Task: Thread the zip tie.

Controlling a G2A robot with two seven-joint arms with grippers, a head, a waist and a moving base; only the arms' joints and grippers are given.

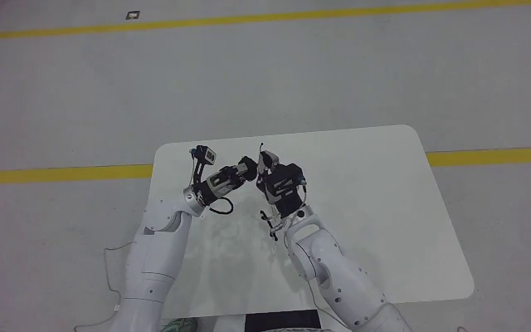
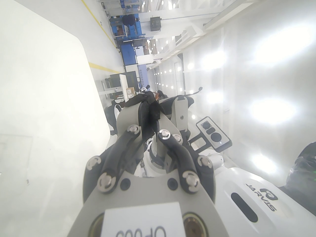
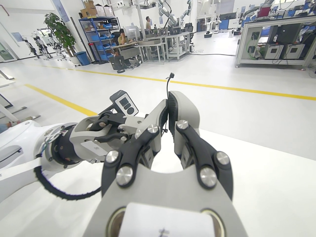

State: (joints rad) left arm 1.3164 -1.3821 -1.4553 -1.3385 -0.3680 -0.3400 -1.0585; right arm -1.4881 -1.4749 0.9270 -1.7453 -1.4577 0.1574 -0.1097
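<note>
Both grippers meet above the far part of the white table [image 1: 373, 207]. My right gripper [image 3: 169, 95] is shut on a thin black zip tie [image 3: 168, 85]. The tie's strap rises from between the pads, and its small square head [image 3: 171, 75] stands above the fingertips. A short end [image 3: 165, 130] hangs below the pads. From above, the tie [image 1: 261, 149] shows as a thin line over the right gripper [image 1: 263, 170]. My left gripper [image 2: 149, 106] is shut, tip to tip against the right one [image 2: 180, 109]. Whether anything lies between its dark pads is hidden. The tie's head [image 2: 200, 88] shows beyond.
The table's far rounded corner [image 1: 411, 131] and right edge lie well away from the arms. A black cable loop [image 3: 61, 194] hangs under the left wrist. Bare tabletop [image 3: 259, 178] lies beside the right gripper. Yellow floor lines [image 1: 249, 18] run beyond the table.
</note>
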